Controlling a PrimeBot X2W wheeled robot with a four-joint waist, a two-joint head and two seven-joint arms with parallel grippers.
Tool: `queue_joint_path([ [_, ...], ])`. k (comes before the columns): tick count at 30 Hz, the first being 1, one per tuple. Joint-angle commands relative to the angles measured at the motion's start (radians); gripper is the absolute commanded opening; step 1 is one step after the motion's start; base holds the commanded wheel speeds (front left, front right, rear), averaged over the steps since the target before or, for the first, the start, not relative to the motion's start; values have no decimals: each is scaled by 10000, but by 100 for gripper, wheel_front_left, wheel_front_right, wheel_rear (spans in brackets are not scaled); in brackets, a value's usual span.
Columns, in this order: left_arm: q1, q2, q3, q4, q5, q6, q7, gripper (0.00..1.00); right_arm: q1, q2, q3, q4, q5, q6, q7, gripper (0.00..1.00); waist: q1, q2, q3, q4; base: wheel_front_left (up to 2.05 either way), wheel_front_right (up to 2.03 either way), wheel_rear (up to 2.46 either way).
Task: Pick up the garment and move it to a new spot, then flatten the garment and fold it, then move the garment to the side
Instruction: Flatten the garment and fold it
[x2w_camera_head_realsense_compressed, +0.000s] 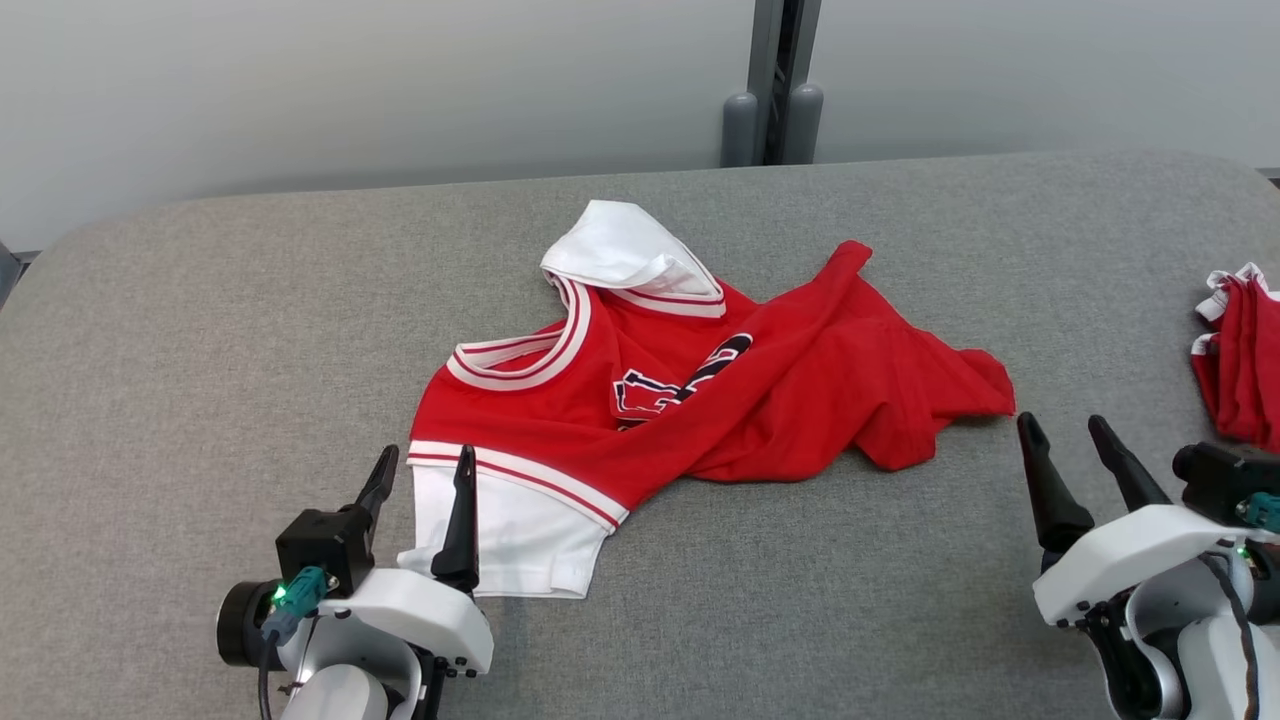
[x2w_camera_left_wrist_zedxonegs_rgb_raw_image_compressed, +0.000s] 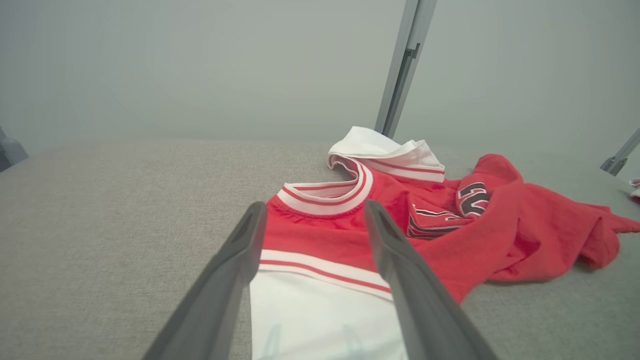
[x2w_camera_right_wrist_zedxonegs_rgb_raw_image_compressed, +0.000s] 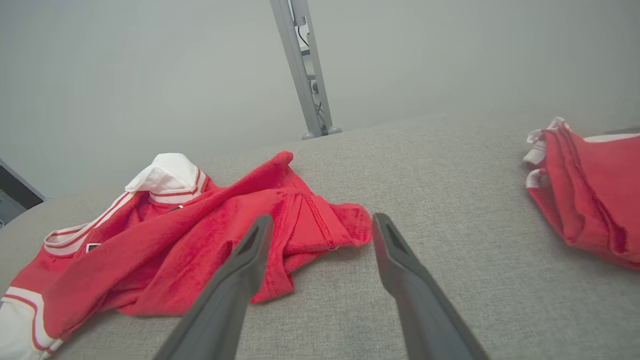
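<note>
- The garment (x2w_camera_head_realsense_compressed: 720, 400), a red jersey with white sleeves, lies crumpled near the middle of the bench (x2w_camera_head_realsense_compressed: 200, 330). Its body is twisted to the right and one sleeve is folded up at the far side.
- The left gripper (x2w_camera_head_realsense_compressed: 426, 458) is wide open and holds nothing. Its fingers straddle the near sleeve (x2w_camera_head_realsense_compressed: 510, 530).
- The right gripper (x2w_camera_head_realsense_compressed: 1062, 424) is also spread open and empty. It sits just beside the hem corner (x2w_camera_head_realsense_compressed: 960, 400), apart from the cloth.
- The step in hand is probably flattening. Take the near sleeve or shoulder seam with the left gripper and the hem corner with the right.
- Pinch a single layer only. The hem is bunched, so a deep bite would likely catch two layers and lock in the twist.
- Draw the two grips apart along the bench to undo the twist, keeping the cloth low.
- Keep the right arm away from the folded stack (x2w_camera_head_realsense_compressed: 1245, 350) at the right edge.
- Writing: black and white chest lettering (x2w_camera_left_wrist_zedxonegs_rgb_raw_image_compressed: 435, 217) is half buried in folds and cannot be read. One figure (x2w_camera_left_wrist_zedxonegs_rgb_raw_image_compressed: 472, 197) looks like a 2. No brand label can be made out.
</note>
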Motion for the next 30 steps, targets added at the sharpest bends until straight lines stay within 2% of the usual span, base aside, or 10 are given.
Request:
queue_joint_path([
  [1,-16,68,0,-48,-22,15,4,100,144,83,18,-234,-99,-5,89,100,0,0,49,10,0,0,0],
  [7,-141,103,-86,-117,-29,2,64,100,148,387,102,-636,91,-5,271,100,0,0,262,198,0,0,0],
  [13,-237,74,-186,-89,-27,7,79,100,-417,447,249,-119,223,-5,519,100,0,0,457,501,0,0,0],
  [27,-499,70,-290,-17,-124,7,-7,100,-2191,107,421,2745,-137,-5,756,100,0,0,953,1494,0,0,0],
  [28,-504,76,-294,-6,-138,6,-26,100,-2270,76,503,2934,-142,-5,739,53,0,0,970,1515,0,0,0],
  [29,-507,80,-290,5,-145,11,-41,100,-2344,13,614,3087,-184,-5,670,18,0,0,980,1528,0,0,0],
  [30,-502,84,-294,16,-156,23,-56,100,-2396,-31,662,3261,-172,-5,569,0,0,0,981,1529,0,0,0],
])
